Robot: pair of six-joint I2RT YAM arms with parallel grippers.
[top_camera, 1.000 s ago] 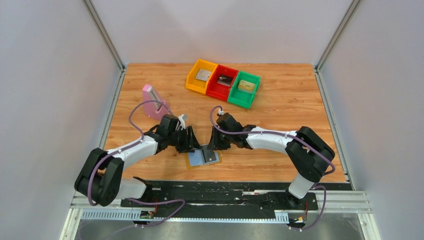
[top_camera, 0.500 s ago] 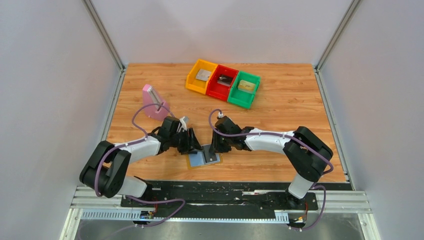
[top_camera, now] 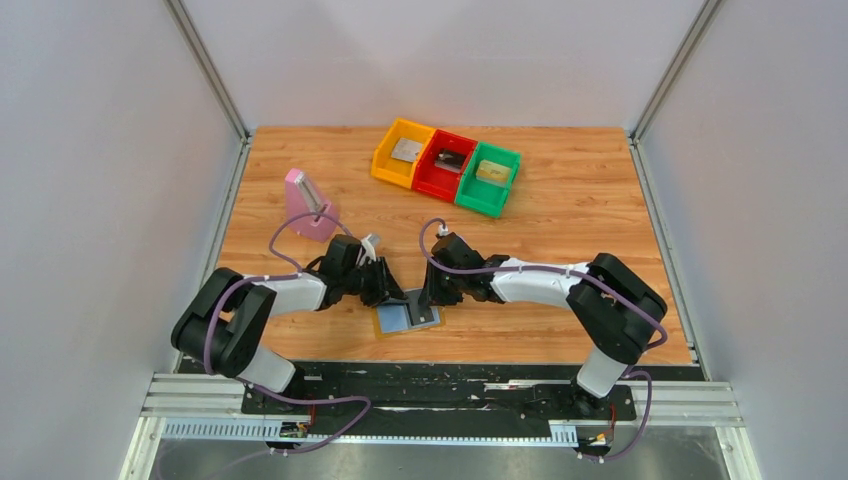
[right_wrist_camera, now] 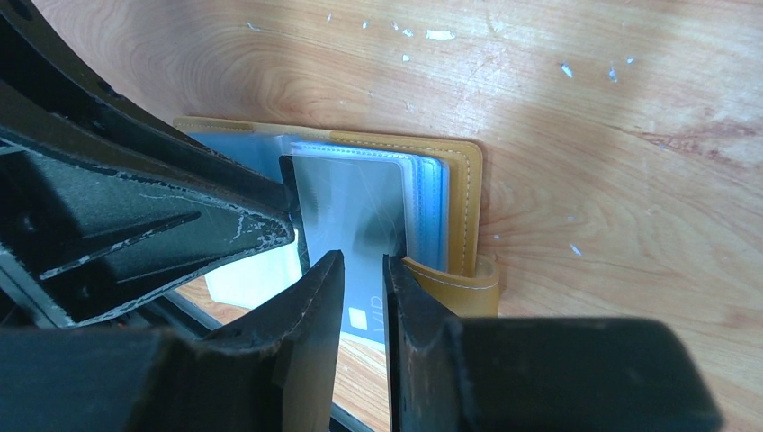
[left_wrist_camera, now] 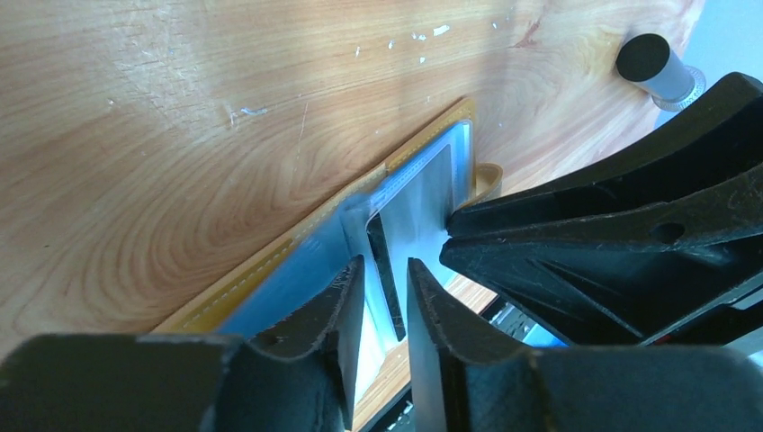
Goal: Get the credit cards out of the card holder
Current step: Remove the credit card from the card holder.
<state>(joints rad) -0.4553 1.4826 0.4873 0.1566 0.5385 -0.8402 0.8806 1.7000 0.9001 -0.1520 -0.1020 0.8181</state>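
Mustard-tan card holder (top_camera: 388,322) open at lower centre of the overhead frame, both claws on it.
It lies flat on the wooden table (top_camera: 560,230), light blue inside facing up, with a dark grey card (right_wrist_camera: 355,202) over its right half. The left gripper (left_wrist_camera: 385,265) reaches in from the left of the frame. Its jaws stand a narrow gap apart with the card's thin edge running between them, though I cannot tell whether the pads already pinch it. The right gripper (right_wrist_camera: 362,259) reaches in from the right, jaws slightly apart above the card's face and clamping nothing, with the card showing through the gap. At upper centre, a silver card (top_camera: 405,150) lies in the orange bin (top_camera: 383,162) and a golden card (top_camera: 491,171) in the green bin (top_camera: 478,203).
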